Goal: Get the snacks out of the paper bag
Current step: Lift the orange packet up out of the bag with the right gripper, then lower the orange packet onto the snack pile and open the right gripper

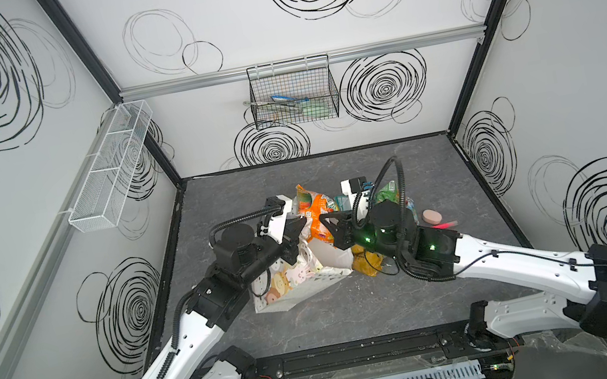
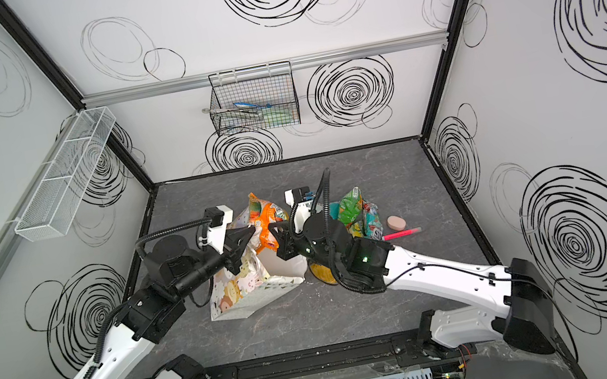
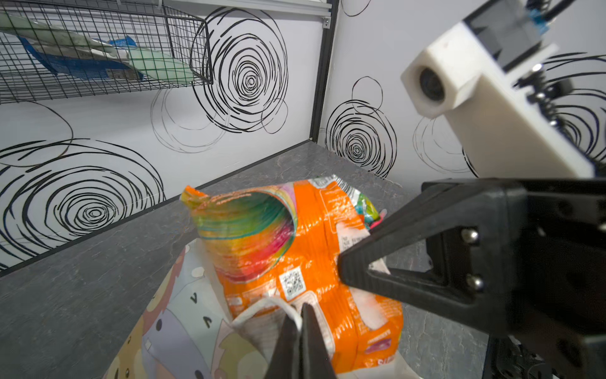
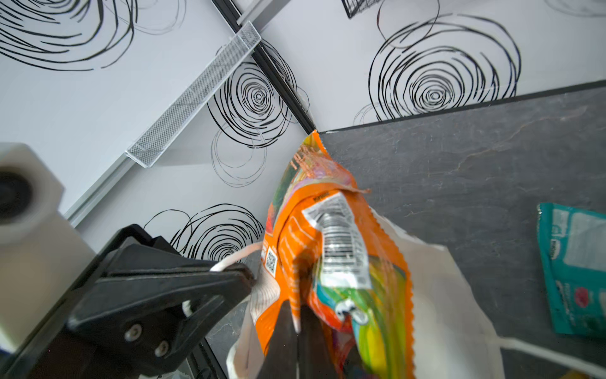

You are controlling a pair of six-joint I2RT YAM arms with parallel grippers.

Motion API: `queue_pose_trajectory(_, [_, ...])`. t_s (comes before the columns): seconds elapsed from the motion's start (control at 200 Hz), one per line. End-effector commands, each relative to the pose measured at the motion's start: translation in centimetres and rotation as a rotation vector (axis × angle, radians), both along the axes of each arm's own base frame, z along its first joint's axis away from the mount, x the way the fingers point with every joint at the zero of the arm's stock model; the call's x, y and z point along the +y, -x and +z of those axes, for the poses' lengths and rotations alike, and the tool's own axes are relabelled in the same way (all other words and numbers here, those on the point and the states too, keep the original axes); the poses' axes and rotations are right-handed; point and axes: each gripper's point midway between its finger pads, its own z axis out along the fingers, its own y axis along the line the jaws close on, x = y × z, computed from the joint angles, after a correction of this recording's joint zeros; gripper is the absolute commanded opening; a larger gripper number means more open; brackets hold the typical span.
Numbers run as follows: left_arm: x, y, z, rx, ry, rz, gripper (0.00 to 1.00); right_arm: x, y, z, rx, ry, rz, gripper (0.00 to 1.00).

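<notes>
The orange packet (image 1: 314, 214) (image 3: 328, 262) sticks up out of the mouth of the paper bag (image 1: 293, 285) (image 3: 183, 311). The bag slumps, crumpled, on the middle of the grey table (image 1: 358, 316). The right gripper (image 4: 296, 315) is clamped on an edge of the packet, its jaws pressed together on the foil. The left gripper (image 3: 301, 315) is pinched tight on the bag's white cord handle (image 3: 282, 303) at the left rim of the mouth. In both top views the two grippers face each other across the packet.

To the right of the bag, past the right arm, a teal packet (image 4: 574, 269) and a green packet (image 1: 388, 190) lie on the table. A yellow packet (image 1: 365, 264) shows under the right wrist. Farther right, a pink oval piece (image 1: 432, 216) and a pink-red stick (image 1: 447, 224) lie just beside each other.
</notes>
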Motion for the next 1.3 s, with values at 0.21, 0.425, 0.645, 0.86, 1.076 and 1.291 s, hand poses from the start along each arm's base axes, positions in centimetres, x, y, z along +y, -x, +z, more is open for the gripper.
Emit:
queue_pose_trajectory(0.21, [-0.8,-0.1,7.8,-0.173,0.121,-0.044,0.0,-9.3,0.4,15.1,-0.286,-0.207,-0.171,0.0])
queue_pose_trajectory(0.425, [2.7,-3.6,4.2,-0.103,0.045,0.115,0.0,-16.1,-0.3,17.3,-0.321,-0.246,-0.293,0.0])
queue_pose_trajectory(0.645, [6.5,-5.3,-2.2,0.056,0.084,0.224,0.0,-21.0,-0.5,15.8,-0.301,-0.234,-0.424,0.0])
queue_pose_trajectory(0.86, [8.7,-5.0,-5.3,0.081,0.019,0.289,0.21,-20.8,-2.5,9.8,-0.164,-0.174,-0.396,0.0])
queue_pose_trajectory(1.076, [9.6,-5.0,-4.8,0.067,-0.002,0.343,0.39,-20.5,-4.8,4.0,0.0,-0.194,-0.296,0.0])
queue_pose_trajectory(1.291, [12.3,-4.2,-5.4,0.058,0.003,0.488,0.44,-20.4,-6.8,-3.1,0.142,-0.17,-0.256,0.0])
